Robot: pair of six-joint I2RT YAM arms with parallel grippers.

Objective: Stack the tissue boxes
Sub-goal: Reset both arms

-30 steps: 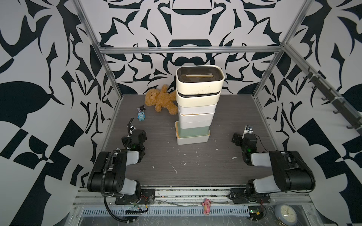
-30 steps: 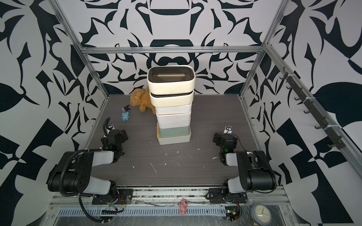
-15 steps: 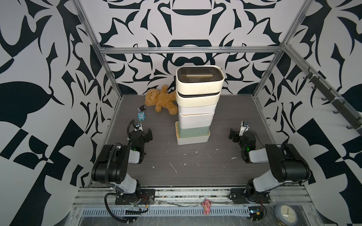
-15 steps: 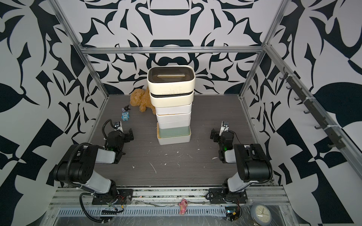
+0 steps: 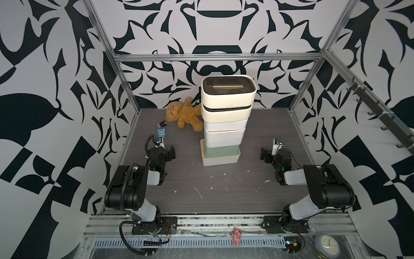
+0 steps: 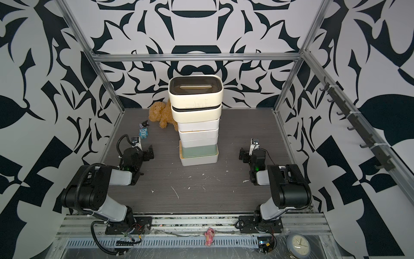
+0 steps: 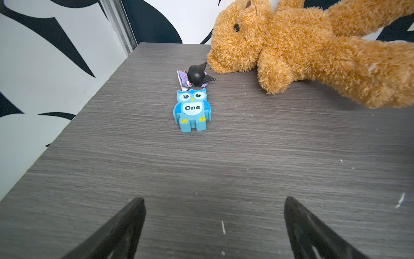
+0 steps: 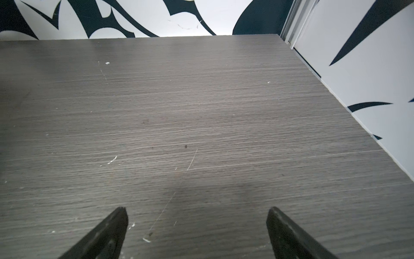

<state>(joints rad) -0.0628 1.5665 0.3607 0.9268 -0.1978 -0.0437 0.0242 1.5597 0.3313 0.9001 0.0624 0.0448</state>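
The tissue boxes stand as one tower at mid-table in both top views. A rounded cream box with a dark slotted lid (image 5: 228, 90) tops it, above a second cream box (image 5: 226, 113), white boxes (image 5: 225, 134), a sage green box (image 5: 220, 150) and a white bottom box (image 5: 220, 160). My left gripper (image 5: 163, 151) (image 7: 214, 201) hangs open and empty left of the tower. My right gripper (image 5: 270, 154) (image 8: 197, 212) hangs open and empty to its right. Neither touches the tower, and neither wrist view shows it.
A brown teddy bear (image 5: 182, 114) (image 7: 291, 44) lies behind the left gripper, beside the tower. A blue owl toy (image 5: 161, 132) (image 7: 192, 109) and a small black figure (image 7: 197, 75) lie near the left wall. A pink figure (image 5: 236, 233) and a clock (image 5: 326, 243) sit at the front rail.
Both arms have changed pose and their grippers have drifted slightly inward, toward the tower's sides. The jaws stay open. The tower has not moved.
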